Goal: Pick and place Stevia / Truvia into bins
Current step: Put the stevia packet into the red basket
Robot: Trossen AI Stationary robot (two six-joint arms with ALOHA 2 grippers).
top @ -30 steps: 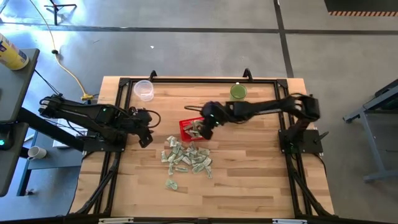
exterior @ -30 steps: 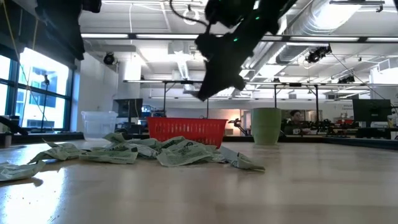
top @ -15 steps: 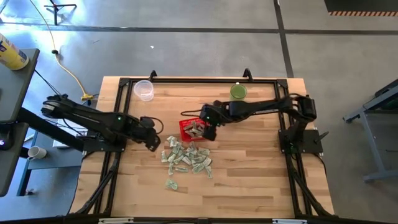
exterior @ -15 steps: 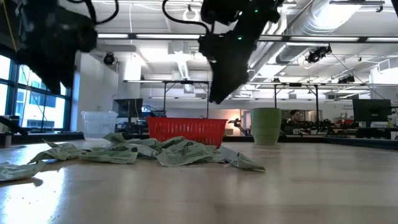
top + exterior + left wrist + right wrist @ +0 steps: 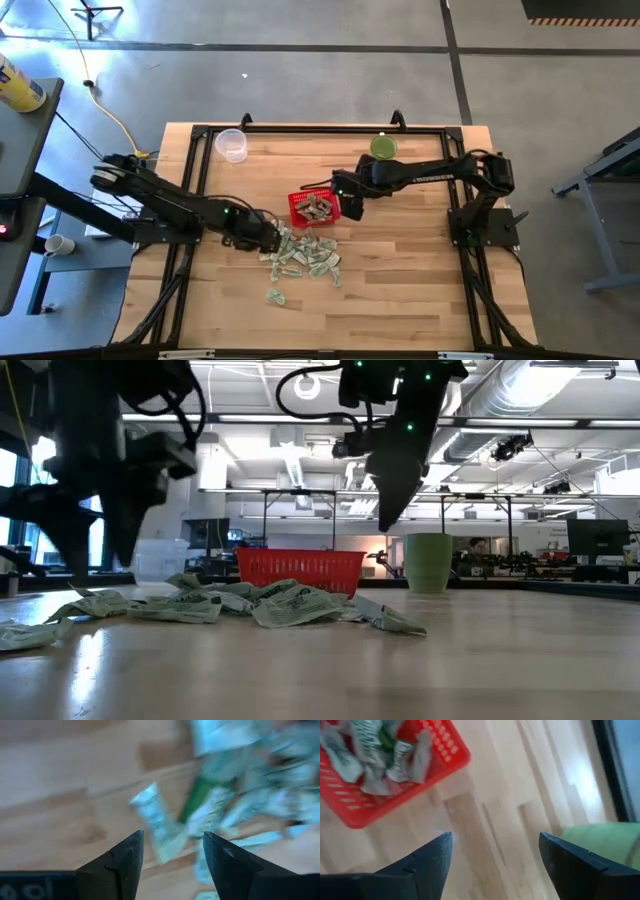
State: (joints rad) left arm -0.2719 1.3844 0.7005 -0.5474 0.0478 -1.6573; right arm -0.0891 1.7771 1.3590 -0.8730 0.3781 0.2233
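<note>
At the near edge of the sachet pile (image 5: 300, 255) on the surface (image 5: 400, 280): left tool (image 5: 272, 240) spread and empty, reaching in to pick. Beside the red basket (image 5: 313, 208), already holding sachets: right tool (image 5: 350, 205) released, empty. Next: lowering, clamping one sachet.

The left tool (image 5: 268, 238) hangs low at the left edge of the loose sachets (image 5: 302, 254), which spread over the counter (image 5: 400, 280) to its right. Just beyond that heap, farther from the left tool, sits the basket (image 5: 313, 208) with more sachets inside it. The right tool (image 5: 349, 208) hovers just beside the basket, on the side away from the left tool. Behind the right tool, near the counter's far edge, stands the cup (image 5: 383, 148); the clear cup (image 5: 231, 144) stands near that same far edge, well behind the left tool.
</note>
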